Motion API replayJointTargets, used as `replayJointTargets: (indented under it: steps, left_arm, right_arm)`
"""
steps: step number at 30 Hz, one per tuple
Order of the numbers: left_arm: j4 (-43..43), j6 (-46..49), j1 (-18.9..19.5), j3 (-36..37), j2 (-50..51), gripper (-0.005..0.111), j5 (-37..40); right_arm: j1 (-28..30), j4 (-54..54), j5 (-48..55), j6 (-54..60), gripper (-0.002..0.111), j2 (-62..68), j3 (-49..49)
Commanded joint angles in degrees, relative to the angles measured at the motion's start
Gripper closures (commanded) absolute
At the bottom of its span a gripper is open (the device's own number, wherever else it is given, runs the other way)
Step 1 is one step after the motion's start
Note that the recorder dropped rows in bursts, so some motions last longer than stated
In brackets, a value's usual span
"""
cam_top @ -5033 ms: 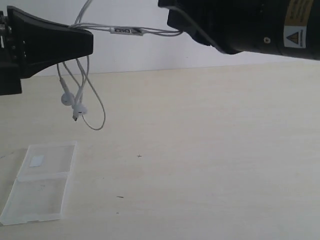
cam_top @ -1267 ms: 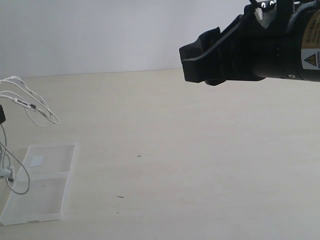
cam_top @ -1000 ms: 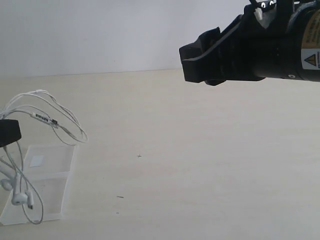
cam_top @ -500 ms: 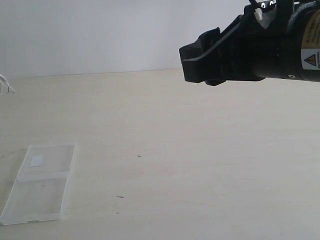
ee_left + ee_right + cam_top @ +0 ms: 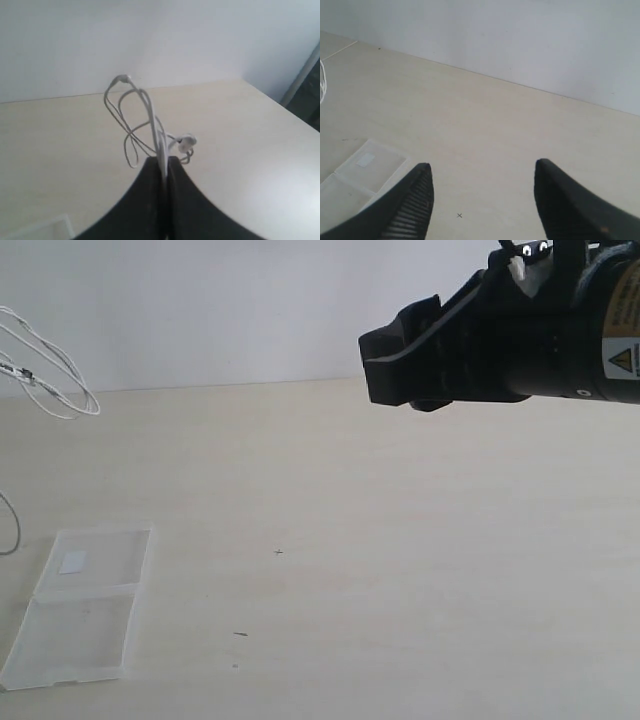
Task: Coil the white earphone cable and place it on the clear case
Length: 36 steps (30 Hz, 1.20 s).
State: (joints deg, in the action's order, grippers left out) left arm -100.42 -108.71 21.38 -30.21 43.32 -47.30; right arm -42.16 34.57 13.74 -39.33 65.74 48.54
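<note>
The left gripper (image 5: pixel 164 164) is pressed closed on the white earphone cable (image 5: pixel 149 112), pinching several strands together between its black jaws. From the pinch the wire rises in loose, uneven loops, and one earbud (image 5: pixel 187 142) dangles just beside the fingers. In the exterior view this gripper is out of the picture; only the cable (image 5: pixel 62 390) shows, as loops in the air at the 10 o'clock edge, with a further strand curving down at 9 o'clock. The clear case (image 5: pixel 85 605) lies open and flat on the pale wooden table (image 5: pixel 420 580) at about 8 o'clock, its two halves side by side and the white sticker (image 5: pixel 72 561) on the farther half. The cable hangs above and beyond the case and does not touch it. The right gripper (image 5: pixel 483 169) stands wide open with nothing between its ribbed fingers, poised above the table and well apart from the case (image 5: pixel 357 175). In the exterior view its bulky black arm (image 5: pixel 520 335), which carries a yellow warning label (image 5: pixel 620 358), fills the 2 o'clock corner and hides the wall (image 5: pixel 200 310) and the table's far edge behind it. A tiny cross mark (image 5: pixel 278 552) sits near the table's middle and a short dark fleck (image 5: pixel 240 634) lies at about 7 o'clock, between the case and the table's centre.
</note>
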Motion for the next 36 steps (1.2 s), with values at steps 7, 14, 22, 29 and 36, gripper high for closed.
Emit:
replayJointTargets:
  steps: [7, 14, 22, 29, 36]
  left_arm:
    - [0.5, -13.0, 0.1, -0.5, -0.3, 0.107, -3.6]
    - [0.5, -12.4, 0.1, -0.5, -0.3, 0.107, -3.4]
    - [0.5, 7.0, 0.1, -0.5, -0.3, 0.107, -6.7]
    - [2.1, 20.0, 0.1, -0.5, -0.3, 0.107, -7.1]
    - [6.7, 26.2, 0.1, -0.5, -0.3, 0.107, -6.7]
  right_arm:
    - [0.1, -0.1, -0.2, 0.3, 0.050, -0.3, -0.2]
    - [0.1, -0.1, -0.2, 0.3, 0.050, -0.3, -0.2]
    - [0.1, -0.2, -0.2, 0.3, 0.050, -0.3, -0.2]
    - [0.1, -0.2, -0.2, 0.3, 0.050, -0.3, -0.2]
    - [0.1, -0.1, -0.2, 0.3, 0.050, -0.3, -0.2]
